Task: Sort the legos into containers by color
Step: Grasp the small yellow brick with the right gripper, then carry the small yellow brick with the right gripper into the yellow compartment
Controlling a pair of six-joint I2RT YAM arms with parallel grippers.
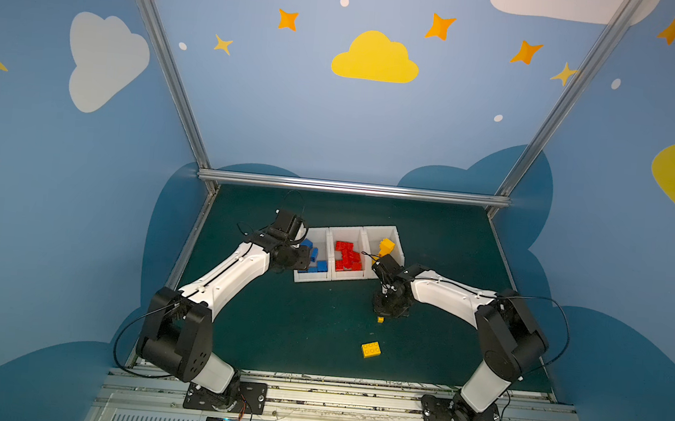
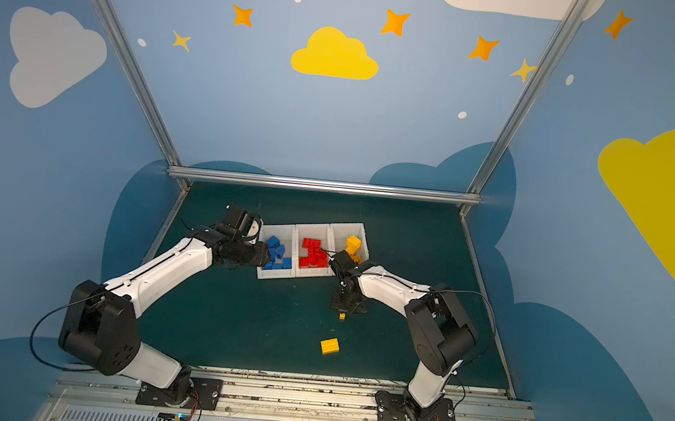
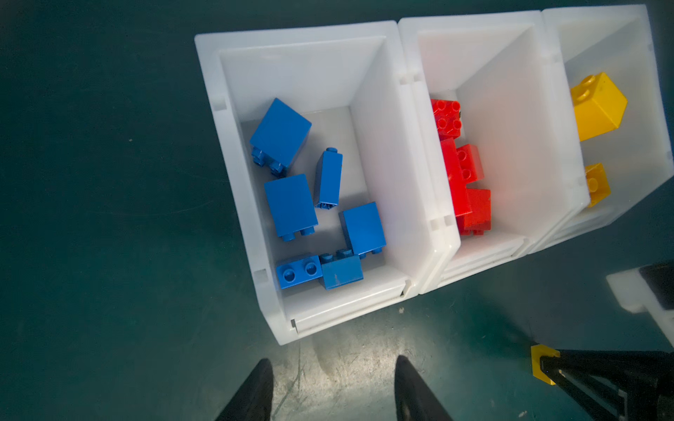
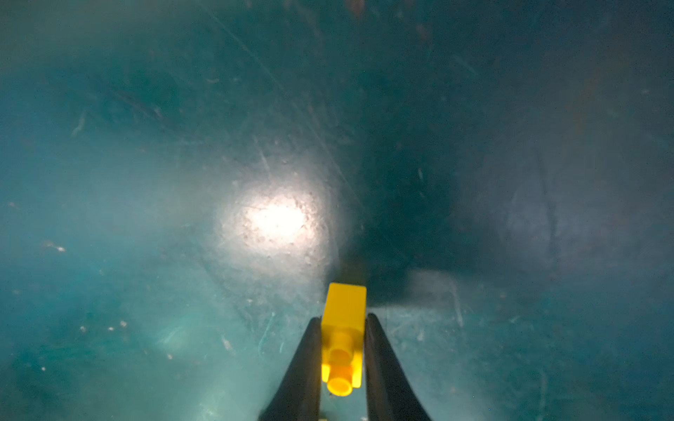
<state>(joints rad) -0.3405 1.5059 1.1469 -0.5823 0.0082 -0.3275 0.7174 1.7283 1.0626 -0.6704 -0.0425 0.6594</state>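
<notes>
Legos in blue [image 3: 290,204] lie loose in the left white bin [image 3: 208,73], the first of three standing side by side on the green desk [image 1: 296,333]. My left claw [image 3: 333,361] hangs at that bin's near left side, its jaws apart with nothing between them. The middle bin [image 3: 410,43] holds the red legos [image 3: 465,189], and the right bin [image 3: 552,43] holds a few yellow legos [image 3: 598,105]. In front of the right bin, my right claw [image 4: 343,319] points down at the desk, clamped on a small yellow lego [image 4: 346,302] with its stud toward my wrist; I cannot tell whether it touches the surface. A larger yellow brick [image 1: 371,349] lies alone on the desk nearer the front edge, apart from the claw.
</notes>
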